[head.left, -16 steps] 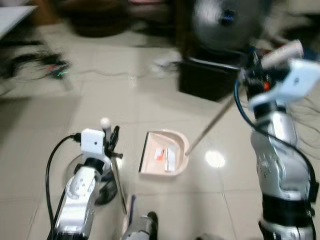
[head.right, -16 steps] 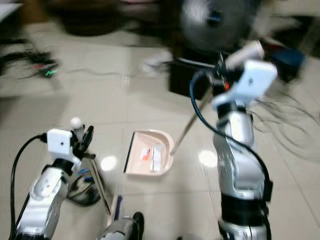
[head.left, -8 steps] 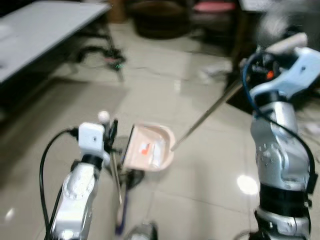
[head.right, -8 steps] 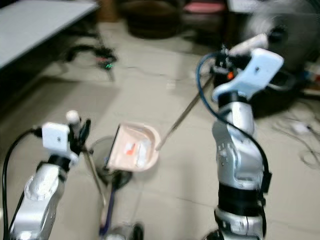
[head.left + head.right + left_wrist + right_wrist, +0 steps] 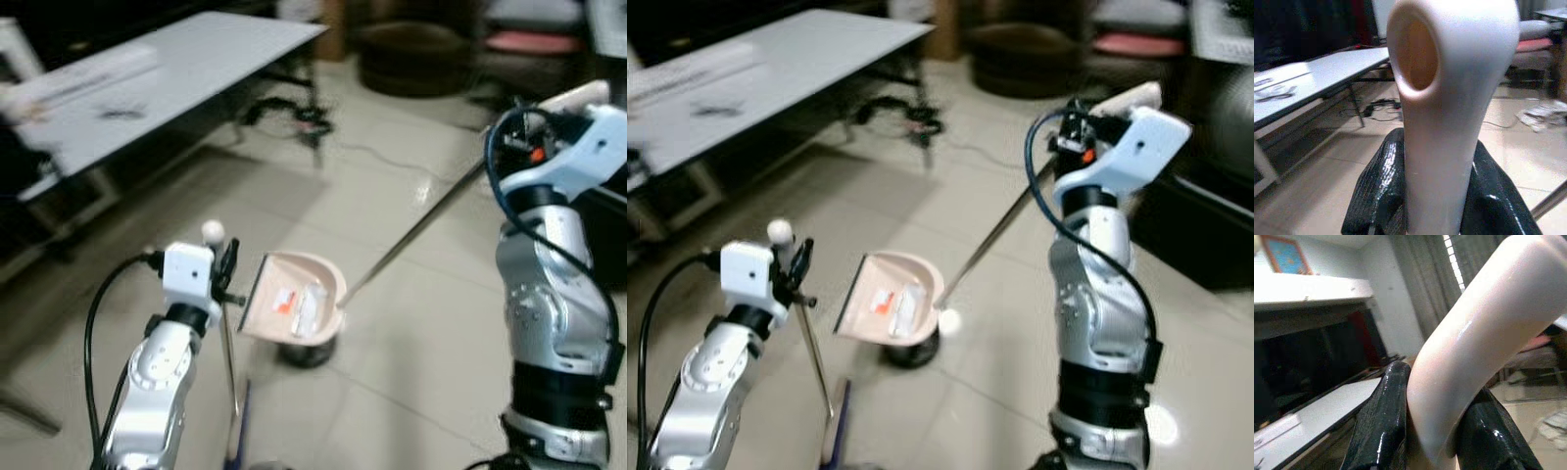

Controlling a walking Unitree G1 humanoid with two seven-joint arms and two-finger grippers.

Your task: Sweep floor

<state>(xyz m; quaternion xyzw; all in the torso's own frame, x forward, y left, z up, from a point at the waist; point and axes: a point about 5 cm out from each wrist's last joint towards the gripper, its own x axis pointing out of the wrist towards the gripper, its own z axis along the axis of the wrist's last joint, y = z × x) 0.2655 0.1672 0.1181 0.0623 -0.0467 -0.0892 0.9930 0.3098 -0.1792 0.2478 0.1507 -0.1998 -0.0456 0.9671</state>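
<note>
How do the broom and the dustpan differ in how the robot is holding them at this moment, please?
The broom is in the left gripper, its thin pole running steeply down beside that arm. The dustpan is in the right gripper, its long pole slanting across from high on the right. The dustpan's pan hangs above the floor with scraps inside; the broom's lower end is cut off by the frame. Both handle tops are pale pink.

You are looking at a glossy tile floor (image 5: 392, 323); cables (image 5: 284, 113) are lying on it at upper centre, under a white table (image 5: 167, 69).
</note>
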